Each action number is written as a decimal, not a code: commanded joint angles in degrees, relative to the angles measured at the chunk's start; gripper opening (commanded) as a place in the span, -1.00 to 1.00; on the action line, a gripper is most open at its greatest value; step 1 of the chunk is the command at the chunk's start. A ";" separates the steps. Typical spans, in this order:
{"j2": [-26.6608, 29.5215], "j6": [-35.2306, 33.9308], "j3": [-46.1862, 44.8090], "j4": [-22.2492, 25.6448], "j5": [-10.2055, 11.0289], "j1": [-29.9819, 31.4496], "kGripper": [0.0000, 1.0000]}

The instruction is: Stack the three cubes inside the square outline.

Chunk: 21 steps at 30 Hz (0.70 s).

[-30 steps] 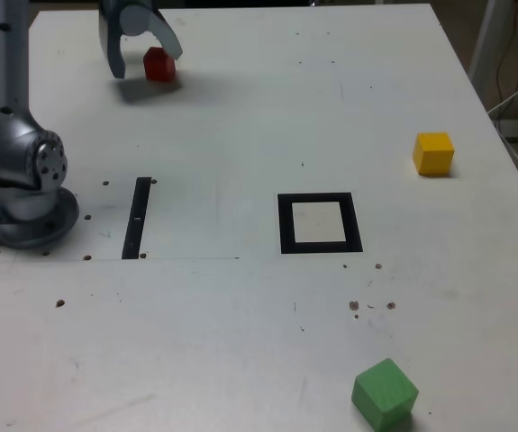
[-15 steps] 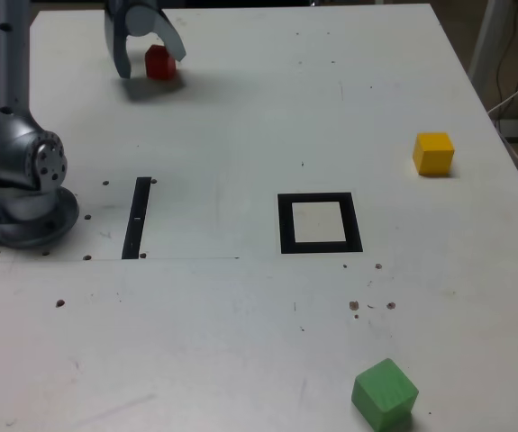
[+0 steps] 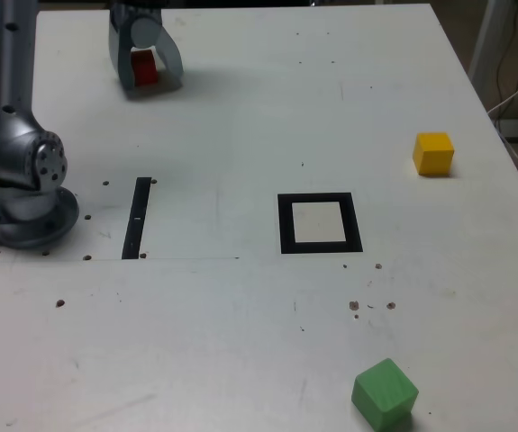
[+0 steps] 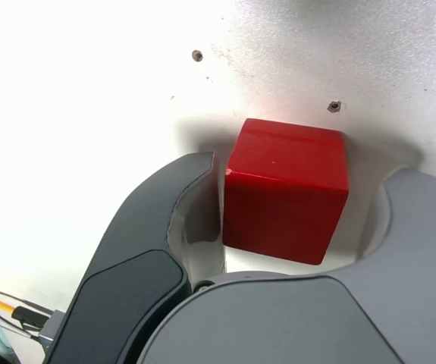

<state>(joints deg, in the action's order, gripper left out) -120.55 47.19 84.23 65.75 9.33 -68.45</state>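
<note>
Exterior view: we see 0 stacked, square outline point(image 3: 320, 223) bare; claw point(image 4: 286, 220) part-open astride red cube point(image 4: 286, 189), not visibly gripping.

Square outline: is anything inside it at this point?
Nothing: the square outline shows only its pale centre. The red cube, yellow cube and green cube sit apart on the table.

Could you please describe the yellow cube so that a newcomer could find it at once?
On the white table, start at the square outline near the middle and look toward the exterior view's right edge. The yellow cube sits there alone, the only yellow block and nearest the cables.
</note>
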 commanded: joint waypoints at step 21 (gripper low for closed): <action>8.21 1.38 -2.65 -3.27 -4.40 3.18 -0.55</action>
<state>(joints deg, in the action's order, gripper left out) -113.16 48.44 81.77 62.57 4.99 -65.70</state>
